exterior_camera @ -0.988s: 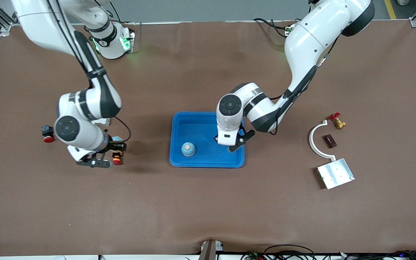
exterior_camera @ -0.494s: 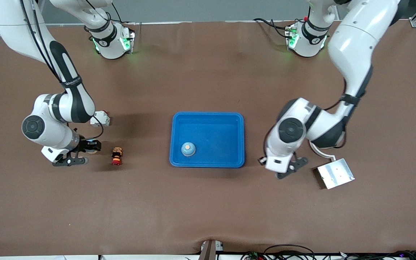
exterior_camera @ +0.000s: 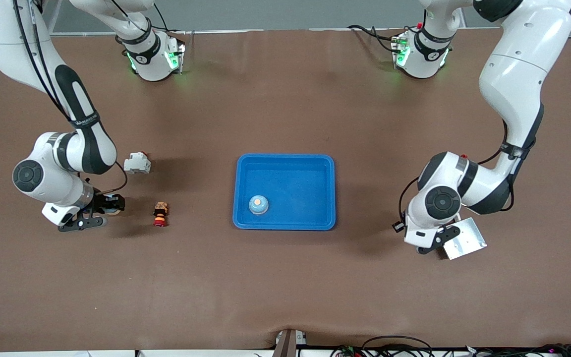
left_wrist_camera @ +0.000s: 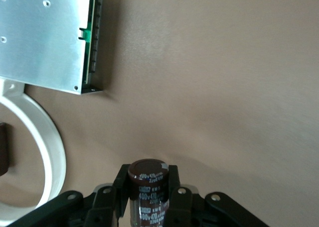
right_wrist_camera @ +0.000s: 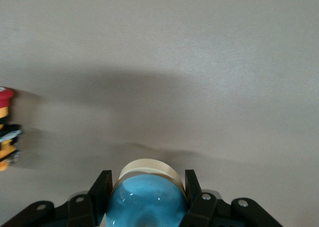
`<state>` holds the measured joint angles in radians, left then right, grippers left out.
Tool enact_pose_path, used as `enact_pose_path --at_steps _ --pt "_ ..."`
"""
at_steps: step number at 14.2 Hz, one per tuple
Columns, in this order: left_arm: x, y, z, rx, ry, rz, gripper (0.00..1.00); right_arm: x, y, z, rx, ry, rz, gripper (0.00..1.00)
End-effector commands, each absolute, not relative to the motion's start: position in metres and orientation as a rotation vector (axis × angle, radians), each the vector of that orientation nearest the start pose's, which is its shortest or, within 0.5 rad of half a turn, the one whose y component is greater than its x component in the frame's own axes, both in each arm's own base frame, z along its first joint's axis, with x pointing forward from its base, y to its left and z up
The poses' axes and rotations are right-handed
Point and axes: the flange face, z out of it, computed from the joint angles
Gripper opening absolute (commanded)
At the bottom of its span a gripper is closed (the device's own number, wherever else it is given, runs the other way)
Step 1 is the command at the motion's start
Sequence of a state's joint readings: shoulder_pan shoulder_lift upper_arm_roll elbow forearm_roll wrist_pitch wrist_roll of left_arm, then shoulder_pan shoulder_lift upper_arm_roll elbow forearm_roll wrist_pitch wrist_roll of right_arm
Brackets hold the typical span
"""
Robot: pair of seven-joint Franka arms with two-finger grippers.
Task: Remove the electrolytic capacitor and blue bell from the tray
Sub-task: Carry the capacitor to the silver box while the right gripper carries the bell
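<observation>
Both arms have swung outward from the blue tray [exterior_camera: 285, 161] — left pincer [left_wrist_camera: 148, 199] clamps a dark brown cylindrical capacitor [left_wrist_camera: 147, 186], right pincer [right_wrist_camera: 147, 199] a glossy blue bell [right_wrist_camera: 148, 202], another bell [exterior_camera: 258, 204] in the tray.

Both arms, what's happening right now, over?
Left gripper shut on capacitor, beside metal plate. Right gripper shut on bell. Another bell in tray.

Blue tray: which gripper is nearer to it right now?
Left, clearly. The left gripper, holding the capacitor, is past the blue tray toward the left arm's end, by the metal plate. The right gripper, holding a bell, is farther off toward the right arm's end.
</observation>
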<state>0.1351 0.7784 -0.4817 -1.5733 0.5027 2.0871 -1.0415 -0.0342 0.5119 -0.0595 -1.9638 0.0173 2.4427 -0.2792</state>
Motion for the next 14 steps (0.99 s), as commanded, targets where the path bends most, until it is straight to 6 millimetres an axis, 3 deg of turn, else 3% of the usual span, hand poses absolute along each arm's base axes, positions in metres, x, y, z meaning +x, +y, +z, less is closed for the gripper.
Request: enact_pose_path --at_steps 1,5,8,11,12,13,14 --pt "0.664 -0.161 0.19 -2.901 -0.73 0.077 0.0 0.627 -0.078 0.19 -3.131 -0.295 0.055 0.0" --pt "0.658 -0.136 0.181 -2.89 -0.702 0.119 0.0 0.637 -0.07 0.187 -3.124 -0.239 0.048 0.0" --pt "0.655 -0.13 0.177 -2.878 -0.7 0.134 0.0 0.639 -0.056 0.187 -3.121 -0.196 0.044 0.0" --pt "0.656 -0.118 0.179 -2.857 -0.72 0.133 0.18 0.64 -0.05 0.181 -3.122 -0.179 0.046 0.0" --pt "0.658 -0.113 0.185 -2.857 -0.719 0.125 0.18 0.641 -0.05 0.177 -3.123 -0.18 0.047 0.0" --pt "0.658 -0.111 0.187 -2.854 -0.701 0.132 0.26 0.641 -0.046 0.171 -3.119 -0.183 0.058 0.0" --pt "0.657 -0.11 0.19 -2.848 -0.679 0.145 0.67 0.642 -0.046 0.169 -3.112 -0.167 0.056 0.0"
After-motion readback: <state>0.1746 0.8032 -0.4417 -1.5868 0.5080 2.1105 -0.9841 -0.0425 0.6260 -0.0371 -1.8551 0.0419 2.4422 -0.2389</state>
